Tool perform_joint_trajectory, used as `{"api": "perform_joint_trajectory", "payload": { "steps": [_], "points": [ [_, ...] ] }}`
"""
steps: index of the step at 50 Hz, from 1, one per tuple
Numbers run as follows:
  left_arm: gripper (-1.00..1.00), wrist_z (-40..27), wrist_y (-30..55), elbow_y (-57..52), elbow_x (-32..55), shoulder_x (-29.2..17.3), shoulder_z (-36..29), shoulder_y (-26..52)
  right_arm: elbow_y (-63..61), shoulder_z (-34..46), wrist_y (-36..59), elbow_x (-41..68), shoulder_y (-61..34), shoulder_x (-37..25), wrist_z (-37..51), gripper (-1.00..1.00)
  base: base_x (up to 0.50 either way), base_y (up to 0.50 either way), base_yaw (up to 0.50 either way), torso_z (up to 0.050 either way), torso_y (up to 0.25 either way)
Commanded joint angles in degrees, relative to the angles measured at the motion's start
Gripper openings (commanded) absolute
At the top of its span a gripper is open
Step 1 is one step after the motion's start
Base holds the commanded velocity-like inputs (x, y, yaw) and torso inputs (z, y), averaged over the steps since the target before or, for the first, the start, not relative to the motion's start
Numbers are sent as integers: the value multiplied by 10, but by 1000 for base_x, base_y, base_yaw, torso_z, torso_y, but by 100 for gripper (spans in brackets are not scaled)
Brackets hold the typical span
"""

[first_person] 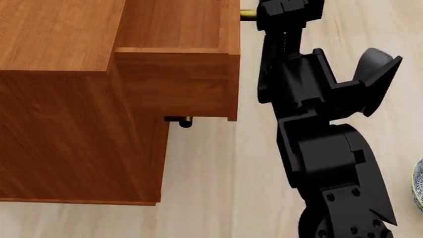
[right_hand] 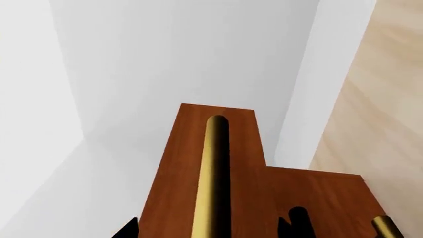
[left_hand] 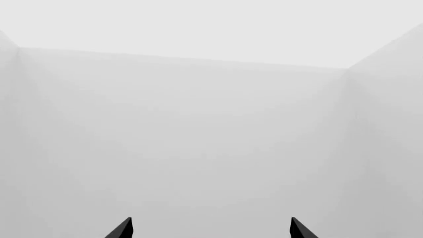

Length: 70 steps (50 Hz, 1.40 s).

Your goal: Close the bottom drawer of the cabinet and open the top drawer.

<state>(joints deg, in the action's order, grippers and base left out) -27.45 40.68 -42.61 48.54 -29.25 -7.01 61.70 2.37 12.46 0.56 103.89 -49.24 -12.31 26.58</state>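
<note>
The cabinet [first_person: 66, 124] is reddish-brown wood and fills the left of the head view. Its top drawer [first_person: 178, 84] stands pulled out from the body, with its brass bar handle [first_person: 246, 14] at its front. My right gripper [first_person: 268, 12] is at that handle. In the right wrist view the handle [right_hand: 215, 173] runs between my right gripper's [right_hand: 206, 230] spread fingertips, and the jaws are open around it. A lower drawer's handle end [first_person: 185, 121] pokes out below; the bottom drawer itself is hidden. My left gripper [left_hand: 210, 229] is open, empty and faces white walls.
A patterned bowl [first_person: 419, 183] shows at the right edge of the head view on the pale wooden floor [first_person: 218, 188]. My right arm [first_person: 324, 148] stands upright beside the open drawer. Another brass handle end [right_hand: 387, 228] shows in the right wrist view.
</note>
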Motion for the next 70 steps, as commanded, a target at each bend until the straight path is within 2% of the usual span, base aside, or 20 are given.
{"api": "perform_joint_trajectory", "payload": {
  "steps": [1, 23, 34, 45, 57, 64, 66, 70],
  "points": [
    [100, -2, 0, 1, 0, 2, -4, 4, -17, -10, -8, 0, -2, -12, 9, 100, 0, 0, 0, 0, 0],
    [100, -6, 0, 1, 4, 2, -9, 7, -62, -40, -35, -10, 5, -41, 35, 100, 0, 0, 0, 0, 0],
    [100, -8, 0, 1, 7, 0, -9, 9, -76, -17, -26, -58, -9, -67, 58, 100, 0, 0, 0, 0, 0],
    [100, -6, -6, 3, 5, 0, -10, 7, -92, 59, 55, -163, -76, -149, 101, 100, 0, 0, 0, 0, 0],
    [100, -7, -9, 2, 6, -2, -10, 3, -116, 113, 151, -204, -147, -220, 134, 100, 0, 0, 0, 0, 0],
    [100, -4, -15, 4, 2, -2, -11, -2, -116, 139, 222, -209, -213, -259, 143, 100, 0, 0, 0, 0, 0],
    [100, -4, -16, 3, 2, -4, -11, -7, -82, 174, 300, -205, -281, -275, 124, 100, 0, 0, 0, 0, 0],
    [100, -4, -19, 2, 0, -2, -13, -11, -59, 203, 355, -210, -336, -277, 107, 100, 0, 0, 0, 0, 0]
  ]
}}
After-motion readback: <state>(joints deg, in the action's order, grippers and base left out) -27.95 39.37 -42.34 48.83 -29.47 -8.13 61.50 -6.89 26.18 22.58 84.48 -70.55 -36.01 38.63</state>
